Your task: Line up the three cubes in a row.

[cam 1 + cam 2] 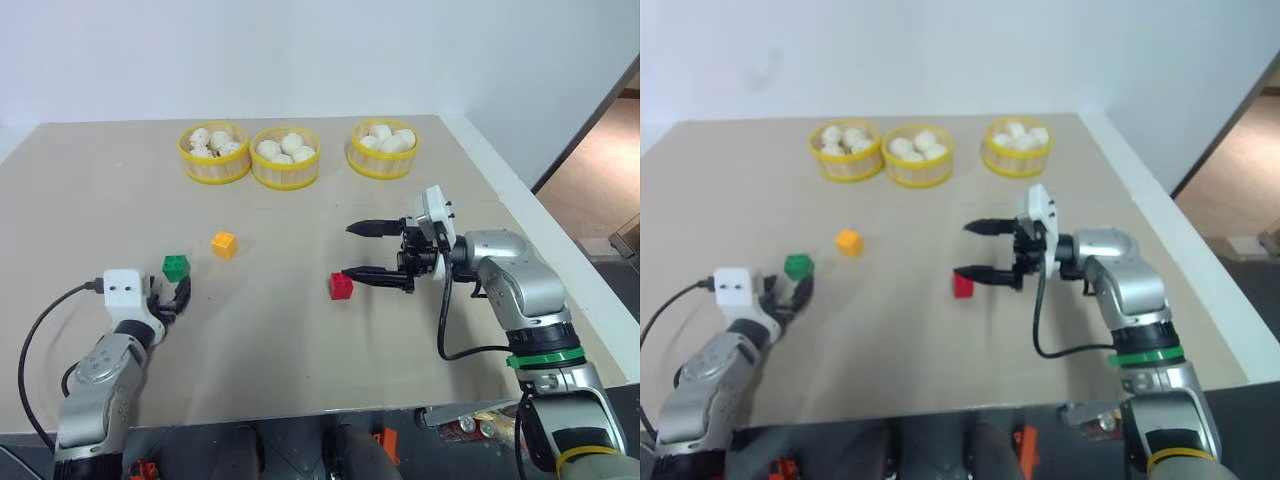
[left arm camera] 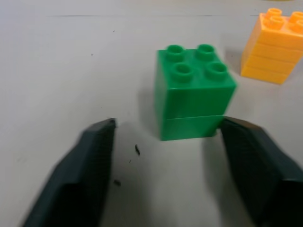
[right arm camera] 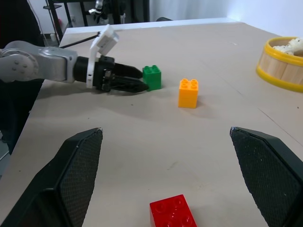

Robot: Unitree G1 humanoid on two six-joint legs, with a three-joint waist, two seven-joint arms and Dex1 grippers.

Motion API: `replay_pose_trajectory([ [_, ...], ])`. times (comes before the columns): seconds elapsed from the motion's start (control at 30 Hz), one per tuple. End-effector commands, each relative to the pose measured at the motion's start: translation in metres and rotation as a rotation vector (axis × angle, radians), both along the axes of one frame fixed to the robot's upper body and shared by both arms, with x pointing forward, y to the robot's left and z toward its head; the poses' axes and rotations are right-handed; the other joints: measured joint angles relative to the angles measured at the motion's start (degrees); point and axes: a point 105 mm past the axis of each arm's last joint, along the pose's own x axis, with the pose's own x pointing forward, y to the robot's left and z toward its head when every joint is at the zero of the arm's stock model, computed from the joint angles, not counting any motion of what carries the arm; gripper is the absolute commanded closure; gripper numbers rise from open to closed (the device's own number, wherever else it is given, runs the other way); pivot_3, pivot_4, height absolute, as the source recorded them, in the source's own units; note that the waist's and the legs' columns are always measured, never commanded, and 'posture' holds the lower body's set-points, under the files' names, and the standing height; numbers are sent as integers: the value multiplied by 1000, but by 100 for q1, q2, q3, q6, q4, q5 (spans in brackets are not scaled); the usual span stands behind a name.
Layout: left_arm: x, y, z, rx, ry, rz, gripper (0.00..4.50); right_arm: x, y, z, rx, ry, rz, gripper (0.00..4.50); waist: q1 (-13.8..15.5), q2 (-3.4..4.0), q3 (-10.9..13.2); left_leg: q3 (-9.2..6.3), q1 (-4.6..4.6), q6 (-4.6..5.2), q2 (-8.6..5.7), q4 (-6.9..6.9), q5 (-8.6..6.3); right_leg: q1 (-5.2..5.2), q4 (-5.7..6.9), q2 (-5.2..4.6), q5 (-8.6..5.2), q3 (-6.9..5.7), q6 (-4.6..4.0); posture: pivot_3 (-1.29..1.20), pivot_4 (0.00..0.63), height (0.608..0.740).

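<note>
Desk (image 1: 300, 370): tan top, white border, carrying all items below.

Left hand (image 1: 172, 297): near the front-left corner of the desk, low over the surface. Its two black fingers (image 2: 90, 165) stand apart either side of the green cube, one tip at the cube's lower edge, the other a gap away; not clamped on it.

Green cube (image 2: 194, 92): studs up, resting on the desk at the left hand's fingertips, toward the left edge.

Red cube (image 1: 341, 286): on the desk about mid-width, nearer the front edge than the other two; just beside the lower fingertip of the right hand.

Right hand (image 1: 362, 250): held above the desk right of centre, pointing toward the left edge, fingers spread wide and empty.

Orange-yellow cube (image 1: 224, 244): studs up, on the desk just beyond the green cube and slightly toward the centre, apart from it.

Three baskets of white buns (image 1: 285, 157): round, yellow-rimmed, in a row along the far edge; two touching left of centre, the third apart toward the far-right corner.
</note>
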Motion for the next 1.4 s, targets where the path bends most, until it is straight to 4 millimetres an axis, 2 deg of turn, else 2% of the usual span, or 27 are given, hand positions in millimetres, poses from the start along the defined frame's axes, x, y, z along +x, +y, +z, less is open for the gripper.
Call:
replay_pose_trajectory([
  [0.03, 2, 1, 8, 21, -32, -6, 2537, -4, -1, 9, 3, -45, 11, 0, 0, 0, 0, 1, 0, 0, 0, 0, 0, 0, 0, 0, 0, 1, 0, 0, 150, 740],
  [0.1, 3, 2, 8, 26, -31, -2, 3135, -4, -2, 8, -4, -48, 9, 0, 0, 0, 0, 2, 0, 0, 0, 0, 0, 0, -1, -1, 2, 1, 5, 0, 150, 740],
  [0.13, 3, 2, 8, 29, -31, 1, 3247, -4, -2, 8, -6, -50, 8, 0, 0, 0, 0, 1, -1, -1, 0, 0, 0, -1, -1, 0, 4, 1, 9, 0, 150, 740],
  [0.47, 3, 11, 12, 54, -28, 19, 3249, -3, -2, 3, -32, -61, 9, 0, -1, 0, 0, 1, -1, -1, 0, -1, 0, -2, 0, 0, -2, 0, -1, 0, 150, 740],
  [0.6, 0, 9, 20, 89, -60, -24, 3249, -2, -1, 4, -33, -67, 13, 0, 0, 0, 0, 0, -4, -1, 0, -2, -1, -4, -1, 0, -1, 0, 0, 0, 150, 740],
  [0.8, -33, 5, 31, 173, -117, -273, 3249, -6, 4, 9, -27, -85, 45, 0, -14, 0, 0, 8, -6, -6, 2, -15, -4, -20, -1, 0, -9, 5, -12, 0, 150, 740],
  [0.87, -38, 5, 34, 187, -127, -334, 3249, -7, 5, 10, -27, -88, 50, 0, -4, 0, 0, 10, -9, -6, 3, -24, -4, -32, -1, -2, -13, 5, -18, 0, 150, 740],
  [1.03, -53, -28, 26, 338, -71, -762, 3249, -10, 6, 11, -45, -91, 74, 0, 10, 0, 0, 12, -22, -5, 3, -30, -3, -50, 1, -3, -14, 2, -22, 0, 150, 740],
  [1.23, -32, -73, 33, 357, -95, -1089, 3249, -8, 0, 14, -61, -95, 55, 0, 10, 3, 2, 32, -33, -4, 3, -25, -2, -59, 0, -10, -10, 6, -13, 0, 150, 740],
  [1.4, -19, -92, 27, 390, -70, -1260, 3249, -14, -4, 14, -83, -77, 61, 0, -18, 3, 2, 36, -39, -3, 3, -24, -2, -65, 0, 0, 4, 15, 23, 0, 150, 740],
])
